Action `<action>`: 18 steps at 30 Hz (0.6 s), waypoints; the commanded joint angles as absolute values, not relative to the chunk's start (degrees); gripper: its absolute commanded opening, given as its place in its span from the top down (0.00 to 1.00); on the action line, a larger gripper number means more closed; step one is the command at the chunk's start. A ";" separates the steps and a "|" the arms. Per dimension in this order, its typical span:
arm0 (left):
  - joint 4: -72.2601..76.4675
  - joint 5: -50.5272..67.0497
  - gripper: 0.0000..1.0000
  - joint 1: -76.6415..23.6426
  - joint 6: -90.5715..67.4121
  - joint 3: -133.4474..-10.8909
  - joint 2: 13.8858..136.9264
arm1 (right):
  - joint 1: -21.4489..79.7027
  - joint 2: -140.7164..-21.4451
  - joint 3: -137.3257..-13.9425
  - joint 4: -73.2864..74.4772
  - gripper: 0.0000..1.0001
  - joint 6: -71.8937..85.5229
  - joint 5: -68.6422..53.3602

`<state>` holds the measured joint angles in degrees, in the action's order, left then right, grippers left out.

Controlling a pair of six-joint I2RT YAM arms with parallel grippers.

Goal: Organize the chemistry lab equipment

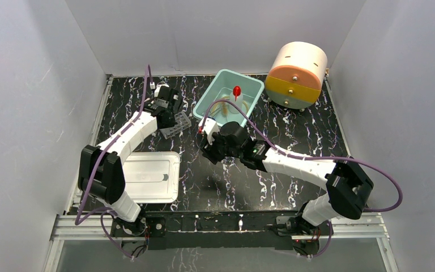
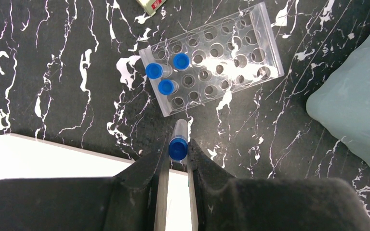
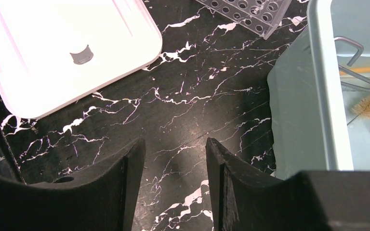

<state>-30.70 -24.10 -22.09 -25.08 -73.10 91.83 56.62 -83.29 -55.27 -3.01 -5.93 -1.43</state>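
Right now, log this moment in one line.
left gripper: shut on blue-capped tube | tube rack: three tubes seated | right gripper: open, empty

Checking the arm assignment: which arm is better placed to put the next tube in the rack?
Left. The left gripper holds a blue-capped tube just short of the rack. The right gripper is open, empty and farther from the rack.

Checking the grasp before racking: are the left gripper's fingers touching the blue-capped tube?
Touching. The left wrist view shows both fingers pressed against the blue-capped tube at its sides, with no gap.
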 commanded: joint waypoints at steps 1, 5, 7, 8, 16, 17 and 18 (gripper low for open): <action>-28.97 -25.78 0.92 -22.15 -24.55 -73.68 91.22 | 56.37 -80.90 -54.76 -5.19 0.43 -5.03 -0.99; -28.03 -26.30 0.92 -22.15 -24.31 -73.25 91.45 | 56.41 -81.16 -54.79 -5.19 0.43 -5.09 -0.93; -27.45 -27.37 0.92 -22.15 -24.02 -73.05 92.12 | 56.35 -81.32 -54.81 -5.10 0.43 -5.09 -1.02; -27.24 -27.88 0.92 -22.15 -24.06 -73.00 92.35 | 56.35 -81.33 -54.92 -5.03 0.43 -5.06 -1.01; -25.37 -29.83 0.92 -22.15 -24.61 -71.55 92.79 | 56.35 -81.65 -54.93 -4.57 0.43 -4.70 -1.01; -25.17 -29.88 0.92 -22.16 -24.65 -71.35 92.79 | 56.38 -81.65 -54.93 -4.49 0.43 -4.66 -1.07; -25.02 -29.88 0.92 -22.13 -24.76 -71.17 92.89 | 56.37 -81.65 -55.00 -4.44 0.43 -4.65 -1.07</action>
<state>-26.35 -27.11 -22.09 -24.49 -72.10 92.60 56.62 -83.29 -54.52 -2.98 -5.58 -1.45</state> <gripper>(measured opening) 0.152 0.577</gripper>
